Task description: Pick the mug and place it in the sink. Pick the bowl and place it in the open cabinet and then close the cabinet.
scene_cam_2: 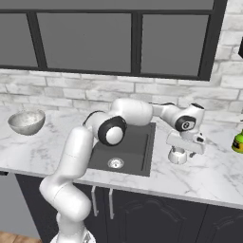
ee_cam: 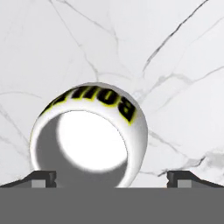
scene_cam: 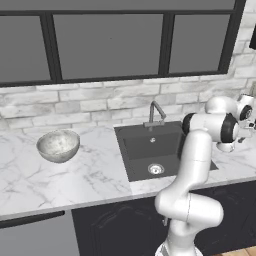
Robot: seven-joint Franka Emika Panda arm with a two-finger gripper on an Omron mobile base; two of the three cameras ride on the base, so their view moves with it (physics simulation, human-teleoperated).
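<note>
Overhead, a dark-framed window (scene_cam: 107, 45) is spanning the far wall above pale brick, and below it the marble counter (scene_cam: 75, 175) is running the full width of the scene, its near edge dropping to black base cabinets (scene_cam_2: 156, 213). Set into the counter, the sink (scene_cam: 150, 152) is lying open, its drain bare and its faucet (scene_cam: 155, 115) rising at the far rim. The arm is bending across the near right corner of the basin and reaching out over the counter to the right of it. Well to the left of the sink, with a wide stretch of bare marble between, the bowl (scene_cam: 58, 145) is sitting upright, clear of the near edge. To the right of the sink, the gripper (scene_cam_2: 180, 153) is hanging directly over the mug (scene_cam_2: 177, 156), fingers spread wide and grasping nothing; in the hand view the mug (ee_cam: 89, 135) is standing between the two fingertips (ee_cam: 43, 178) with a gap on the right side only, its mouth facing the camera, dark yellow-edged lettering on its outer wall. Farther right, a green bottle (scene_cam_2: 238, 141) is standing at the picture's edge, apart from the mug, with open marble between them.
</note>
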